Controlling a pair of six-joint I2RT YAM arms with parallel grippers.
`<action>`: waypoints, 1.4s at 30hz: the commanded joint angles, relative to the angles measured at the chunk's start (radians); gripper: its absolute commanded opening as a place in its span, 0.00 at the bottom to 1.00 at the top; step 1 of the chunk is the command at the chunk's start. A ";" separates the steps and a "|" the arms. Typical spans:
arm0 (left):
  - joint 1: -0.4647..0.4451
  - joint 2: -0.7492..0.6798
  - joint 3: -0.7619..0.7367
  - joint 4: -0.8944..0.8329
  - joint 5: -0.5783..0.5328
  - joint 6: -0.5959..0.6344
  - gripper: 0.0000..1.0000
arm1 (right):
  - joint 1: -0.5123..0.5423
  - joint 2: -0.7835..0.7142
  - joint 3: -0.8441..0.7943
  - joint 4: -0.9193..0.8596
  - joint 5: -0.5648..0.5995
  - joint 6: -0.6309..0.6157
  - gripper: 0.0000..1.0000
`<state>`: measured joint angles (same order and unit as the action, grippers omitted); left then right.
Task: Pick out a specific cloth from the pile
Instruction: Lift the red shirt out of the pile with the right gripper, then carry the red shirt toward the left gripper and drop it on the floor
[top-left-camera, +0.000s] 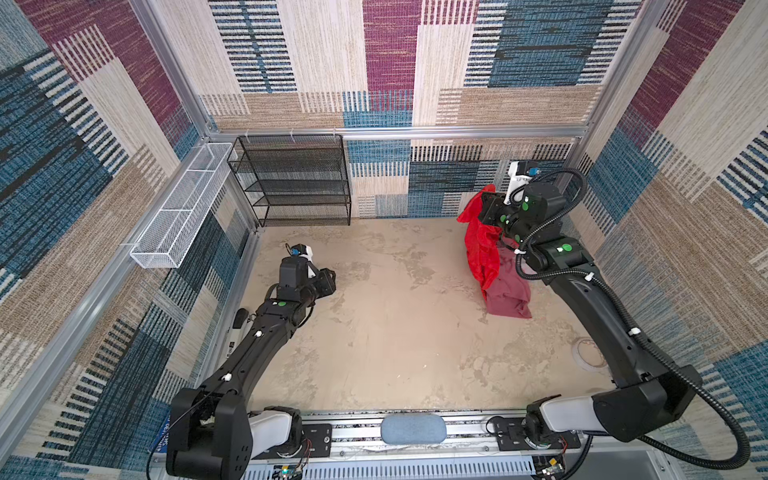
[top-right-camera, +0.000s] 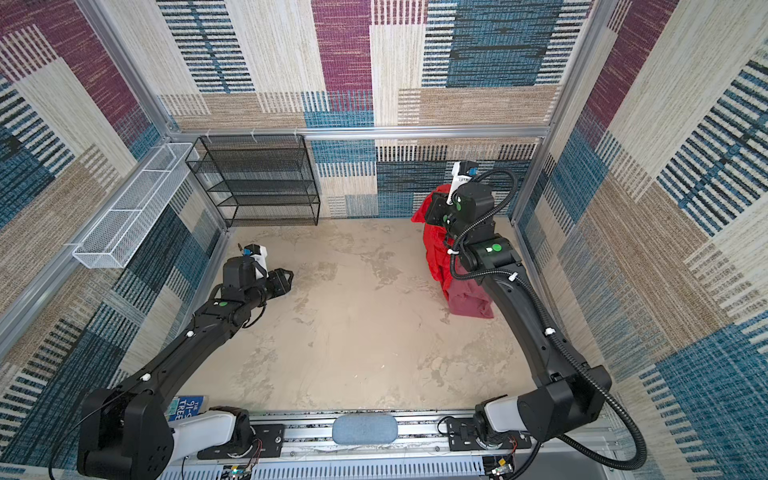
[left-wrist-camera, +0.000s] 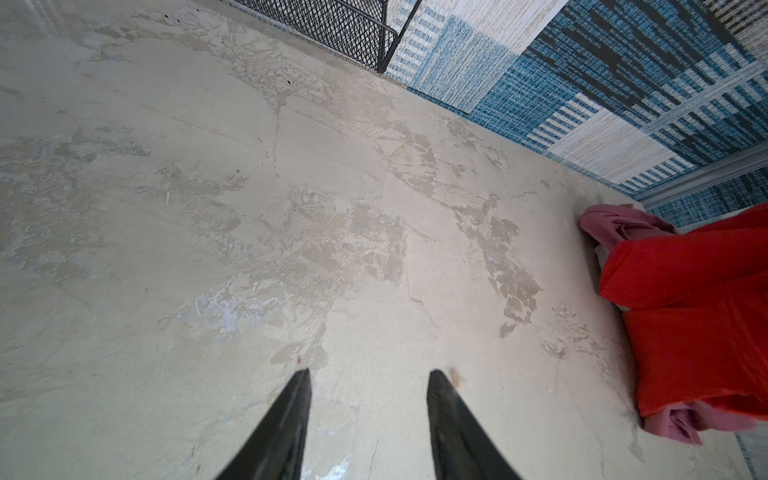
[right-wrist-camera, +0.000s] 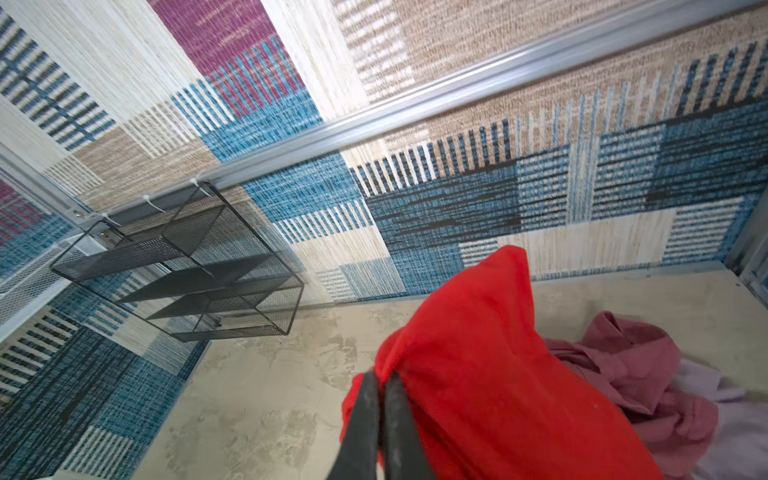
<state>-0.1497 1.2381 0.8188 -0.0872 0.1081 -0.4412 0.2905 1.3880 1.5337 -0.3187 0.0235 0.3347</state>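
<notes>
Cloth (top-left-camera: 478, 245) above pile (top-left-camera: 509, 295), far right.

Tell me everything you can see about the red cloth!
The red cloth is bright, thin and a bit shiny, with soft folds. The right gripper is shut on its upper edge and holds it up near the back wall, so it hangs down in a long drape. Its lower end lies against the maroon cloth on the table; a lilac cloth lies beside that. The left gripper is open, far away.
</notes>
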 joint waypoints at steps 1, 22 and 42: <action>0.001 -0.007 0.011 -0.009 0.008 -0.007 0.49 | 0.000 0.010 0.061 0.034 -0.037 -0.035 0.00; 0.001 -0.106 0.155 -0.228 -0.022 -0.015 0.47 | 0.070 0.221 0.496 -0.058 -0.334 -0.102 0.00; 0.001 -0.353 0.355 -0.685 -0.179 0.050 0.49 | 0.358 0.668 0.955 -0.077 -0.505 -0.102 0.00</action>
<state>-0.1497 0.8989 1.1576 -0.6941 -0.0277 -0.4324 0.6220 2.0144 2.4451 -0.4393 -0.4500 0.2314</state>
